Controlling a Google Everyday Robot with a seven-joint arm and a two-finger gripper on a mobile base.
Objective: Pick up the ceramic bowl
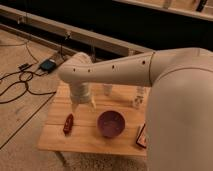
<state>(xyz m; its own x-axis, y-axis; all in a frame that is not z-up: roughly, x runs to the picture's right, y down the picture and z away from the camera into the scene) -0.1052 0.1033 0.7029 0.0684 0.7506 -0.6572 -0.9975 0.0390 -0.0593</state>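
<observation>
The ceramic bowl (111, 124) is round, dull purple with a darker inside. It sits upright on the small wooden table (55, 140), near the front middle. My gripper (84, 105) hangs from the white arm, pointing down over the table, just left of and behind the bowl. It is apart from the bowl and holds nothing. Its two fingertips (75, 105) stand apart, so it is open.
A small red oblong object (68, 123) lies left of the bowl. A red and white item (141, 136) lies at the table's right front. Clear bottle-like items (140, 98) stand at the back. Cables and a blue device (48, 65) lie on the floor to the left.
</observation>
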